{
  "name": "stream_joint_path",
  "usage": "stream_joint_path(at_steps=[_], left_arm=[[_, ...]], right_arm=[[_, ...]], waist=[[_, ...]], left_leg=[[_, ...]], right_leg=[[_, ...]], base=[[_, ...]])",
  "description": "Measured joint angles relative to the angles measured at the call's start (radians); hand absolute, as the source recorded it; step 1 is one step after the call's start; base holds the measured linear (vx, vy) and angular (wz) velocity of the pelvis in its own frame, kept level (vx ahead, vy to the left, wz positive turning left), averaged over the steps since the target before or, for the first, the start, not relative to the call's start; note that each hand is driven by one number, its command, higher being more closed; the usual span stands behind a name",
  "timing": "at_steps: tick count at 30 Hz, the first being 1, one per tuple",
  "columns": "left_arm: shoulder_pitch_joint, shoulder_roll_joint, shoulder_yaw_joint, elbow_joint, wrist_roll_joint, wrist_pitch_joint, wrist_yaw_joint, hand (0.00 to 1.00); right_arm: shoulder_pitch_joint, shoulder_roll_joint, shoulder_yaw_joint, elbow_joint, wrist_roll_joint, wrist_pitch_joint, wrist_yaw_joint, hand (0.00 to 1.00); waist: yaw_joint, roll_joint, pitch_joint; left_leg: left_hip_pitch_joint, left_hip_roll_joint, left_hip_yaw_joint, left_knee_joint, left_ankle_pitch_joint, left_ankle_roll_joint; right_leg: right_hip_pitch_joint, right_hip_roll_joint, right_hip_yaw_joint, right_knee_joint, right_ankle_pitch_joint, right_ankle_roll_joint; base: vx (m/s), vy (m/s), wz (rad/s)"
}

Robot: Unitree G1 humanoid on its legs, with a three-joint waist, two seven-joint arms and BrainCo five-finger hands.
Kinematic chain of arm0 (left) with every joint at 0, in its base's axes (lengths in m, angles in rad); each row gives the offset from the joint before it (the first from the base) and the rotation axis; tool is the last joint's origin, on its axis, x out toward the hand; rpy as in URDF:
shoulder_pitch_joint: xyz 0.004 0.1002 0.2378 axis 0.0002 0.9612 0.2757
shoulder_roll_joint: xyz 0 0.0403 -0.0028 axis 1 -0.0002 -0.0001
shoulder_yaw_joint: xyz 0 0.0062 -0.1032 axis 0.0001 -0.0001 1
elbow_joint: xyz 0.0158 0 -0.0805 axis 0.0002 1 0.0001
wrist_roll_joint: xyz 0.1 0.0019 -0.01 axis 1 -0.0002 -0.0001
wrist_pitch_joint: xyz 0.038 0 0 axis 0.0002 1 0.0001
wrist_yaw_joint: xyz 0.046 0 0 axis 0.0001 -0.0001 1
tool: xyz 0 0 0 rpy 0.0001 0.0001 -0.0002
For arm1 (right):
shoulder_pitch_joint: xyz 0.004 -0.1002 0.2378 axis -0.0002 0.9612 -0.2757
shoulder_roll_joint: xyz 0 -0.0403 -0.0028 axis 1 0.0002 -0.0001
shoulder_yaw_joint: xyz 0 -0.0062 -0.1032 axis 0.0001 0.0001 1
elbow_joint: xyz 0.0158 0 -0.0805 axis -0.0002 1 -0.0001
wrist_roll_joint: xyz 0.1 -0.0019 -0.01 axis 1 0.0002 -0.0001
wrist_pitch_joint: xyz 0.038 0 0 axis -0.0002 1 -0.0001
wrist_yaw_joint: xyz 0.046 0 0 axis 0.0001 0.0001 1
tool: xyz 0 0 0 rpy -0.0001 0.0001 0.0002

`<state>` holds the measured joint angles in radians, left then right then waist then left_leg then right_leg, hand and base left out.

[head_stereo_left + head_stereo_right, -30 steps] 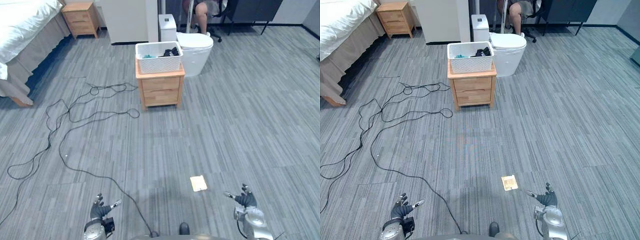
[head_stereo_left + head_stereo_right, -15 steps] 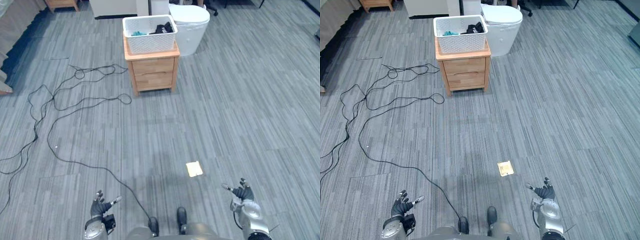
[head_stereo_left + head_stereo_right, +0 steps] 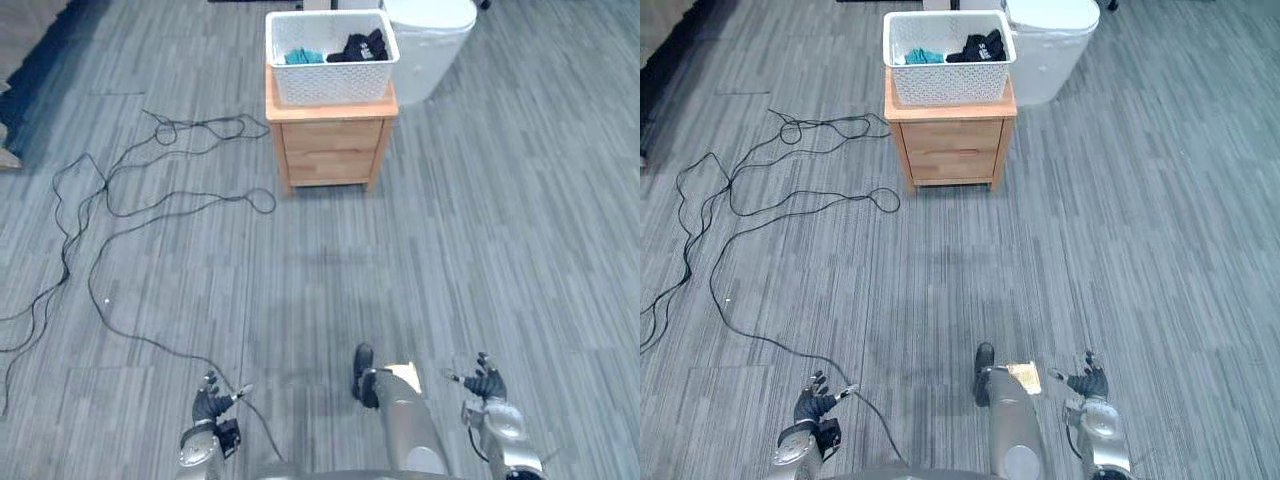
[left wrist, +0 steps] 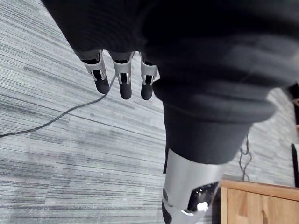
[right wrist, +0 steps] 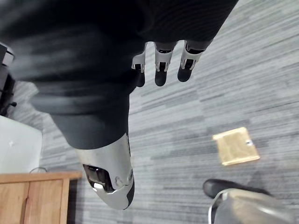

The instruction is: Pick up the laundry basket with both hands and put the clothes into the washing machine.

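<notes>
Facing the laundry basket [image 3: 332, 57] from well short of the wooden nightstand [image 3: 330, 150], nothing yet lifted.
The basket sat atop the nightstand, clothes [image 3: 360, 47] inside; left hand [image 3: 210, 405] and right hand [image 3: 485, 382] hung far from it, fingers loosely spread, empty: every step remained.

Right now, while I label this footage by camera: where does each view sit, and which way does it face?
Left eye view: on the head, looking down and forward at the laundry basket on the wooden cabinet; left hand and right hand at bottom.
Right eye view: beside it, same scene, slightly offset.
Left wrist view: left wrist, looking along straight fingers to the floor.
Right wrist view: right wrist, past its fingers to a yellow floor plate.
Shared: both wrist views catch the wooden cabinet.
</notes>
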<state>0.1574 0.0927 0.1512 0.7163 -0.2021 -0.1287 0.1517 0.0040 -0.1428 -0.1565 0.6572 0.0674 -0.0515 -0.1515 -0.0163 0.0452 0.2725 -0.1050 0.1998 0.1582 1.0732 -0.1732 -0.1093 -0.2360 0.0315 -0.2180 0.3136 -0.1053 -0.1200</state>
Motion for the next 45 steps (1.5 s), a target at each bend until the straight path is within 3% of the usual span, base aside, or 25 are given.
stream_joint_path(at_steps=[3, 4, 6, 7, 8, 9, 10, 11, 13, 14, 15, 17, 18, 21, 23, 24, 25, 28, 31, 32, 33, 37, 38, 40, 45], left_arm=[[0.006, -0.013, 0.002, -0.019, -0.001, -0.002, -0.008, 0.00], [0.006, -0.015, 0.003, -0.021, 0.000, -0.005, -0.019, 0.00], [0.006, -0.014, 0.007, -0.019, 0.000, -0.003, -0.020, 0.00], [0.005, -0.016, 0.009, -0.018, 0.000, 0.000, -0.020, 0.00], [0.012, -0.023, 0.008, -0.018, 0.001, 0.003, -0.019, 0.00], [0.024, -0.024, 0.009, -0.012, 0.001, 0.004, -0.019, 0.00], [0.023, -0.021, 0.010, 0.002, 0.001, 0.007, -0.018, 0.00], [0.020, -0.024, 0.014, 0.018, 0.002, 0.011, -0.018, 0.00], [0.018, -0.017, 0.015, 0.022, 0.007, 0.011, -0.018, 0.00], [0.018, -0.013, 0.014, 0.030, 0.011, 0.012, -0.018, 0.00], [0.019, -0.009, 0.004, 0.043, 0.018, 0.017, -0.018, 0.00], [0.020, 0.002, 0.003, 0.043, 0.020, 0.017, -0.016, 0.00], [0.019, 0.008, -0.003, 0.038, 0.021, 0.015, -0.017, 0.00], [0.005, 0.014, -0.004, 0.031, 0.021, 0.012, -0.018, 0.00], [-0.010, 0.010, -0.009, 0.032, 0.021, 0.012, -0.019, 0.00], [-0.008, 0.012, -0.011, 0.034, 0.021, 0.012, -0.019, 0.00], [-0.001, 0.019, -0.010, 0.047, 0.041, 0.013, -0.019, 0.00], [0.005, -0.013, -0.004, 0.054, 0.058, 0.014, -0.019, 0.00], [0.001, -0.041, 0.000, 0.049, 0.058, 0.015, -0.020, 0.00], [0.004, -0.052, -0.003, 0.044, 0.057, 0.015, -0.022, 0.00], [0.004, -0.065, -0.003, 0.043, 0.057, 0.015, -0.022, 0.00], [0.003, -0.082, -0.005, 0.034, 0.057, 0.015, -0.023, 0.00], [0.003, -0.084, -0.006, 0.035, 0.057, 0.015, -0.023, 0.00], [0.001, -0.069, -0.005, 0.038, 0.056, 0.014, -0.022, 0.00], [0.036, -0.054, 0.000, -0.003, 0.035, 0.015, -0.020, 0.00]], right_arm=[[-0.001, 0.025, -0.004, -0.027, 0.001, -0.010, -0.002, 0.00], [-0.015, 0.026, -0.012, -0.026, 0.001, -0.009, -0.003, 0.00], [-0.019, 0.024, -0.016, -0.017, 0.001, -0.009, -0.007, 0.00], [-0.017, 0.027, -0.035, -0.002, 0.001, -0.009, -0.008, 0.00], [-0.016, 0.022, -0.060, 0.030, 0.001, -0.009, -0.022, 0.00], [-0.013, 0.015, -0.062, 0.052, 0.001, -0.008, -0.024, 0.00], [-0.012, 0.017, -0.062, 0.069, 0.000, -0.007, -0.024, 0.00], [0.001, 0.026, -0.062, 0.073, -0.002, -0.003, -0.021, 0.00], [0.003, 0.030, -0.061, 0.065, -0.014, -0.005, -0.021, 0.00], [0.003, 0.033, -0.061, 0.064, -0.024, -0.005, -0.020, 0.00], [0.007, 0.044, -0.058, 0.065, -0.042, -0.004, -0.018, 0.00], [0.006, 0.048, -0.018, 0.064, -0.045, -0.004, -0.018, 0.00], [0.003, 0.051, 0.006, 0.055, -0.048, -0.007, -0.018, 0.00], [0.002, 0.058, 0.010, 0.028, -0.049, -0.013, -0.018, 0.00], [0.006, 0.053, 0.003, 0.032, -0.048, -0.009, -0.018, 0.00], [0.012, 0.054, 0.003, 0.032, -0.047, -0.009, -0.018, 0.00], [0.048, 0.053, 0.002, 0.033, -0.047, -0.009, -0.017, 0.00], [0.071, 0.043, -0.013, 0.020, -0.047, -0.005, -0.017, 0.00], [0.095, 0.059, -0.011, -0.027, -0.042, -0.006, -0.017, 0.00], [0.111, 0.065, -0.009, -0.050, -0.039, -0.006, -0.018, 0.00], [0.118, 0.067, -0.016, -0.062, -0.038, -0.008, -0.018, 0.00], [0.101, 0.072, -0.049, -0.077, -0.038, -0.013, -0.020, 0.00], [0.112, 0.059, -0.067, -0.075, -0.038, -0.012, -0.021, 0.00], [0.120, 0.070, -0.072, -0.068, -0.039, -0.006, -0.021, 0.00], [0.134, 0.071, -0.083, -0.129, -0.050, -0.007, -0.028, 0.00]], waist=[[0.036, -0.029, 0.015], [0.037, -0.026, 0.022], [0.044, -0.039, 0.029], [0.057, -0.044, 0.032], [0.079, -0.038, 0.030], [0.088, -0.024, 0.024], [0.088, -0.035, 0.021], [0.085, -0.064, 0.001], [0.085, -0.079, -0.006], [0.081, -0.083, -0.004], [0.057, -0.089, 0.000], [0.039, -0.087, 0.001], [0.030, -0.082, 0.002], [0.025, -0.080, 0.002], [0.013, -0.081, 0.003], [0.009, -0.084, 0.002], [0.004, -0.106, -0.004], [0.005, -0.060, -0.029], [0.005, -0.051, -0.028], [0.018, -0.051, -0.027], [0.031, -0.050, -0.029], [0.030, -0.040, -0.035], [0.030, -0.014, -0.048], [0.034, -0.029, -0.057], [0.033, -0.032, -0.061]], left_leg=[[-0.150, 0.005, 0.068, 0.029, -0.040, 0.065], [-0.248, -0.007, 0.071, -0.074, -0.053, 0.086], [-0.308, -0.051, 0.058, -0.306, -0.050, 0.083], [-0.316, -0.084, 0.033, -0.490, -0.029, 0.061], [-0.306, -0.110, -0.025, -0.787, 0.053, 0.022], [-0.307, -0.105, -0.050, -0.832, 0.141, 0.015], [-0.307, -0.115, -0.049, -0.797, 0.194, 0.044], [-0.326, -0.156, -0.044, -0.714, 0.172, 0.109], [-0.307, -0.187, -0.020, -0.672, 0.106, 0.145], [-0.272, -0.209, -0.011, -0.662, 0.078, 0.176], [-0.184, -0.241, 0.000, -0.661, 0.032, 0.203], [-0.058, -0.254, 0.003, -0.695, 0.008, 0.218], [0.028, -0.251, 0.003, -0.754, 0.007, 0.219], [0.134, -0.245, -0.001, -0.849, -0.002, 0.210], [0.184, -0.236, -0.021, -0.866, -0.012, 0.193], [0.197, -0.236, -0.023, -0.866, -0.023, 0.174], [0.230, -0.252, -0.045, -0.859, -0.060, 0.126], [0.221, -0.208, -0.070, -0.796, -0.081, 0.101], [0.086, -0.150, -0.056, -0.466, -0.066, 0.041], [0.039, -0.100, -0.029, -0.351, -0.084, 0.029], [0.034, -0.066, -0.016, -0.346, -0.095, 0.043], [0.003, -0.044, -0.028, -0.614, -0.073, 0.026], [0.007, -0.038, -0.048, -0.739, 0.015, 0.018], [0.041, -0.067, -0.046, -0.792, 0.022, 0.030], [0.089, -0.107, -0.013, -0.891, 0.049, 0.052]], right_leg=[[0.219, -0.011, 0.052, -0.132, -0.035, 0.018], [0.291, -0.022, 0.058, -0.187, -0.059, 0.044], [0.345, -0.053, 0.066, -0.217, -0.084, 0.076], [0.377, -0.075, 0.071, -0.232, -0.101, 0.092], [0.434, -0.085, 0.083, -0.265, -0.132, 0.126], [0.470, -0.087, 0.092, -0.273, -0.162, 0.147], [0.488, -0.099, 0.096, -0.265, -0.185, 0.154], [0.470, -0.151, 0.104, -0.172, -0.210, 0.154], [0.393, -0.202, 0.134, 0.048, -0.205, 0.168], [0.322, -0.233, 0.159, 0.229, -0.166, 0.223], [0.223, -0.274, 0.186, 0.554, -0.116, 0.252], [0.133, -0.292, 0.165, 0.771, -0.137, 0.215], [0.076, -0.290, 0.119, 0.783, -0.156, 0.183], [-0.033, -0.267, 0.051, 0.643, -0.169, 0.181], [-0.057, -0.199, 0.032, 0.290, -0.146, 0.192], [-0.046, -0.172, 0.038, 0.192, -0.111, 0.190], [-0.032, -0.141, 0.087, 0.046, 0.077, 0.115], [-0.010, -0.123, 0.052, 0.051, 0.031, 0.105], [0.050, -0.103, 0.021, 0.025, -0.009, 0.090], [0.106, -0.090, 0.016, -0.001, -0.018, 0.078], [0.145, -0.085, 0.015, -0.014, -0.023, 0.075], [0.176, -0.096, 0.031, -0.033, -0.033, 0.095], [0.176, -0.082, 0.033, -0.031, -0.046, 0.119], [0.185, -0.102, 0.049, -0.041, -0.047, 0.140], [0.203, -0.126, 0.080, -0.111, -0.019, 0.173]], base=[[0.65, 0.009, -0.34], [0.57, 0.093, -0.11], [0.57, 0.144, -0.11], [0.72, 0.257, -0.26], [0.60, 0.256, -0.38], [0.60, 0.287, -0.37], [0.63, 0.306, -0.16], [0.66, 0.300, -0.04], [0.61, 0.264, -0.08], [0.77, 0.325, 0.02], [0.75, 0.302, 0.13], [0.60, 0.191, 0.08], [0.50, 0.135, -0.11], [0.42, 0.046, -0.05], [0.41, -0.055, 0.30], [0.50, -0.112, 0.58], [0.40, -0.121, 0.49], [0.37, -0.121, 0.22], [0.36, -0.165, 0.21], [0.31, -0.097, -0.07], [0.30, -0.072, -0.10], [0.21, 0.045, -0.15], [0.17, 0.154, 0.01], [0.12, 0.129, 0.01], [0.05, 0.087, -0.13]])
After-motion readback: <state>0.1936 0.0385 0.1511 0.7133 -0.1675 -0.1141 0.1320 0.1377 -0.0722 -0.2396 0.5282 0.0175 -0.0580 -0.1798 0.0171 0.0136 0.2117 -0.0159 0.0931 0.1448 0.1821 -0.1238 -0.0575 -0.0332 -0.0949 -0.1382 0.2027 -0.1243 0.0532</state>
